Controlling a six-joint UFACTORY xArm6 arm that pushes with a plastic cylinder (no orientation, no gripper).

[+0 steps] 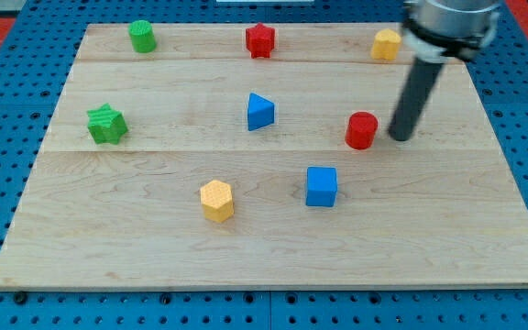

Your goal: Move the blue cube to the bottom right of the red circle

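Observation:
The blue cube sits on the wooden board, below and to the left of the red circle. The red circle is a short red cylinder at the view's right of centre. My tip rests on the board just to the right of the red circle, a small gap apart from it. The tip is up and to the right of the blue cube, well apart from it. The dark rod rises from the tip to the arm's mount at the view's top right.
A blue triangle lies left of the red circle. A yellow hexagon lies left of the blue cube. A red star, a yellow block and a green cylinder line the top. A green star sits at the left.

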